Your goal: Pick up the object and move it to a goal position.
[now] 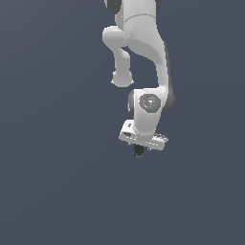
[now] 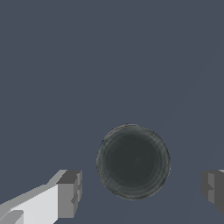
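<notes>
The object (image 2: 133,161) is a small dark, nearly black can. In the wrist view it lies between my two grey fingertips, with a clear gap on each side. One fingertip (image 2: 70,192) and the other fingertip (image 2: 213,187) stand wide apart, so my gripper (image 2: 141,190) is open and touches nothing. In the exterior view the can (image 1: 139,150) peeks out just under the white hand of my gripper (image 1: 142,146), which hangs straight over it. The fingers themselves are hidden there by the hand.
A plain dark blue-grey surface (image 1: 57,182) fills both views. The white arm (image 1: 143,43) comes down from the top of the exterior view. Nothing else shows.
</notes>
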### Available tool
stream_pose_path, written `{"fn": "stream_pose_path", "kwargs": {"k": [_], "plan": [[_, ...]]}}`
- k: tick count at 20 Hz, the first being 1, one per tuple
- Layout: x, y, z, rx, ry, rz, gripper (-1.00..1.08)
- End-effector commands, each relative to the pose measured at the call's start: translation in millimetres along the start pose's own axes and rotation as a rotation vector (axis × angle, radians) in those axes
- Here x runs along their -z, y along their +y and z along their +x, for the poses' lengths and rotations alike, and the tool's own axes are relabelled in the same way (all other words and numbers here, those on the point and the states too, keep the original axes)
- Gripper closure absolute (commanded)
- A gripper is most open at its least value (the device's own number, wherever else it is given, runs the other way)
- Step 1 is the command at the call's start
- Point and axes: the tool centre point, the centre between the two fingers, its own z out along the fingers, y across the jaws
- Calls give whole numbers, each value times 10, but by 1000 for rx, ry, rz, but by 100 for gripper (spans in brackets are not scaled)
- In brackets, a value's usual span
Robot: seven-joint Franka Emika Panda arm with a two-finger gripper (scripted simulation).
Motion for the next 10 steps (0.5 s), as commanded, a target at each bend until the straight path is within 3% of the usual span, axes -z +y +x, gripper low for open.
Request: {"fn": "stream_pose_path", "kwargs": {"k": [1,10], "plan": [[-59,3,-3,-1,-1,0,-92],[-447,-1,-11,-3,0,0,-92]]}}
